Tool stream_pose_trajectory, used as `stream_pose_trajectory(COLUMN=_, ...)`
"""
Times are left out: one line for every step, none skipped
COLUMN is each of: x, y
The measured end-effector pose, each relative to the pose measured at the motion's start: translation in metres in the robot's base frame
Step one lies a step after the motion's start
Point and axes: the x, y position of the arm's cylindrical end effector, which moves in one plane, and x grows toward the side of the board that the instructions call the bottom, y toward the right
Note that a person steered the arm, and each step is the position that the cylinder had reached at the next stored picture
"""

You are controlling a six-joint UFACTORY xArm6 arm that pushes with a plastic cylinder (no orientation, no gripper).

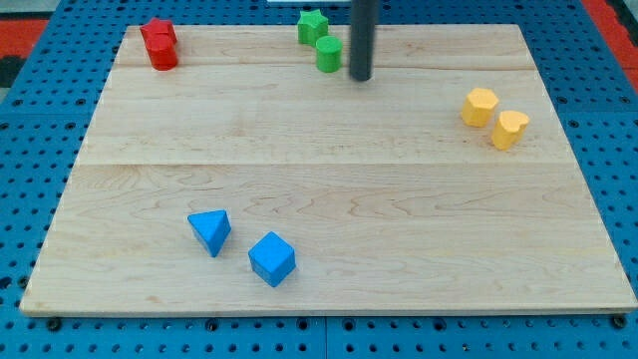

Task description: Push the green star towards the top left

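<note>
Green star [312, 26] is shown at the board's [299, 130] top edge, touching the green cylinder [328, 54]. My tip [360, 77], a bare rod holding nothing, is placed just right of the cylinder. Approach is judged in hand; a leftward push from the star's right is required.

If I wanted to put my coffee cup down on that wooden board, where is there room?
The board's wide middle is bare, between the blue triangle and blue cube below and the yellow blocks at the right. The top edge is crowded: red blocks, green star, green cylinder, my tip.
</note>
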Motion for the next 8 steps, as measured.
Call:
stream_pose_trajectory(x=-0.067, y=0.011)
stream_pose_trajectory(x=-0.068, y=-0.017)
stream_pose_trajectory(x=-0.067, y=-0.101)
stream_pose_trajectory(x=-0.010, y=-0.129)
stream_pose_trajectory(x=0.060, y=-0.164)
stream_pose_trajectory(x=0.023, y=-0.185)
stream_pose_trajectory(x=-0.048, y=-0.205)
stream_pose_trajectory(x=-0.067, y=-0.224)
